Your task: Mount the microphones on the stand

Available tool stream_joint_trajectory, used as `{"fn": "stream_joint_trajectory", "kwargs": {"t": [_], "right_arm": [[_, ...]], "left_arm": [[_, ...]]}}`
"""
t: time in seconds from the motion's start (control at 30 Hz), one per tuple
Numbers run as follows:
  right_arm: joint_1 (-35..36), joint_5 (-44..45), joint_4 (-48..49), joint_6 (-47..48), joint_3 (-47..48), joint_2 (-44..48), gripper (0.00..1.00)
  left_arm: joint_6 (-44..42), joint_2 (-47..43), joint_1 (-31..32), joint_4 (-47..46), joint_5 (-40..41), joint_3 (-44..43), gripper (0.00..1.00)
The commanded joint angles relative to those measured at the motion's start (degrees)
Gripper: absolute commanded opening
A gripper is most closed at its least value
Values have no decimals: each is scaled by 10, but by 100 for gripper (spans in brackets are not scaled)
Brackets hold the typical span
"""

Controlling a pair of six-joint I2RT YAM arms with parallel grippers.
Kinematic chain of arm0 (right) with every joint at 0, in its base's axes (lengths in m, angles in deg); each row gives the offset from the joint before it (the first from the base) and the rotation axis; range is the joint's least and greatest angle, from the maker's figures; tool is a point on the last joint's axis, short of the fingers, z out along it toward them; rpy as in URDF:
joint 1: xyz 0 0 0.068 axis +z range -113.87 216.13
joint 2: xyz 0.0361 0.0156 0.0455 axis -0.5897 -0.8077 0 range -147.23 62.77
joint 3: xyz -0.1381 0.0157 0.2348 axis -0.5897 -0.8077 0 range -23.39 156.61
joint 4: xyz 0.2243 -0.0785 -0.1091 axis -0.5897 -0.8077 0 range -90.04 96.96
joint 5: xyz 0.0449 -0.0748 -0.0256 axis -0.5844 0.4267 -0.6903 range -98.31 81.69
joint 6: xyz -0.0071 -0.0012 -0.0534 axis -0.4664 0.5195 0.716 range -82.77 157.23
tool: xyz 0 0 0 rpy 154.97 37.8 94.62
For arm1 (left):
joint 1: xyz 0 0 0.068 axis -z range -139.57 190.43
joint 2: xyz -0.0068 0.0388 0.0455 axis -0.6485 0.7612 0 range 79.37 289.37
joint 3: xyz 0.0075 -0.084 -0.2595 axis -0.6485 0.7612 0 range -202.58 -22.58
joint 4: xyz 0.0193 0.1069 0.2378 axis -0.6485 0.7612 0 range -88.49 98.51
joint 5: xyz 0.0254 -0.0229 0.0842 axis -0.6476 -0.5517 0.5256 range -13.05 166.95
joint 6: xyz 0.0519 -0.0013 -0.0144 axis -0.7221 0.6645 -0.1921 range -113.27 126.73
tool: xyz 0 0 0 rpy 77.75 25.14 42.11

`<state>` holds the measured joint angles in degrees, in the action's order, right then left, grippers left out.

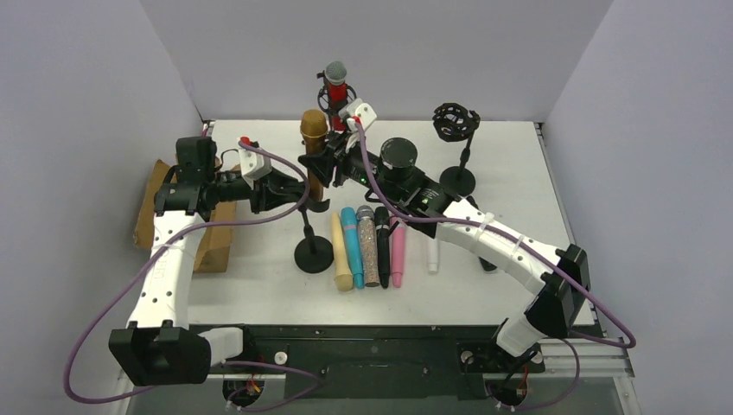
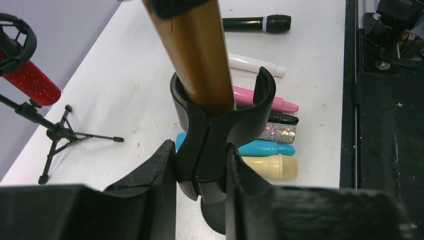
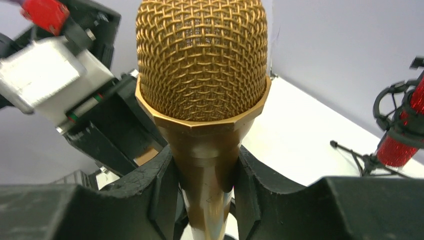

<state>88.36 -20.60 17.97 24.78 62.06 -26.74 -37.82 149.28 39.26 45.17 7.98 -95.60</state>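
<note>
Top view: black stand clip (image 2: 220, 122) partly visible beside left gripper's fingers. Left wrist view: golden-brown microphone (image 2: 195, 50) cut off at top edge, head out of frame. Right wrist view: its lower end hidden below fingers (image 3: 160, 185)

Tool state: left gripper (image 2: 200, 162) clamped on black stand clip; right gripper (image 3: 205, 167) clamped on microphone body just below mesh head

Microphone upright, lower end seated in clip. Beside stand, row of microphones (image 1: 368, 246) lies on table (image 1: 259, 290)

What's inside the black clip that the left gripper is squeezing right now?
The handle of the golden-brown microphone stands in the clip, between its two prongs. The left gripper clamps the clip's neck. How deep the handle's end reaches is hidden by the clip's wall.
</note>
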Motion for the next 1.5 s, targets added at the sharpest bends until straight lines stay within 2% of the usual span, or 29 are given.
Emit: {"fn": "stream_joint_trajectory", "kwargs": {"t": [0.0,0.23,0.33,0.67,0.7,0.8,0.83,0.87,0.9,0.93,0.97,1.0,1.03,1.07,1.1,1.17,1.23,1.33,1.47], "right_arm": [[6,1,2,6,-16,6,0],[9,8,53,-8,-56,9,0],[13,15,79,-14,-73,10,0],[27,45,133,-16,-117,14,0],[27,47,135,-14,-122,19,0],[26,50,135,-8,-127,24,0],[26,48,130,-5,-128,26,0],[27,46,127,-4,-128,26,0],[27,39,123,0,-129,27,2],[27,34,119,1,-130,28,9],[27,21,104,7,-128,28,23],[27,15,92,11,-124,27,32],[27,6,63,21,-112,27,47],[25,2,50,25,-101,27,54],[23,-15,27,33,-96,29,66],[9,-70,-7,41,-80,35,74],[-15,-113,-41,41,-64,40,77],[-64,-202,-51,35,-74,58,78],[-97,-275,-44,66,-100,73,79]], "left_arm": [[-21,0,-5,-20,7,-2,1],[-3,-27,3,-31,19,45,0],[34,-46,4,-66,31,68,0],[94,-52,4,-126,44,71,0],[104,-51,4,-132,50,69,11],[117,-50,4,-138,60,66,30],[128,-50,4,-147,66,65,45],[136,-51,4,-152,68,65,71],[145,-53,3,-159,69,65,82],[147,-53,2,-161,68,64,93],[149,-56,1,-161,64,63,95],[149,-56,1,-157,64,62,98],[147,-56,-1,-153,62,57,97],[146,-54,-2,-141,60,53,97],[140,-52,-5,-133,56,44,96],[125,-47,-11,-106,50,28,96],[107,-43,-16,-80,45,16,96],[92,-44,-22,-63,47,8,96],[79,-55,-23,-64,60,12,96]]}}
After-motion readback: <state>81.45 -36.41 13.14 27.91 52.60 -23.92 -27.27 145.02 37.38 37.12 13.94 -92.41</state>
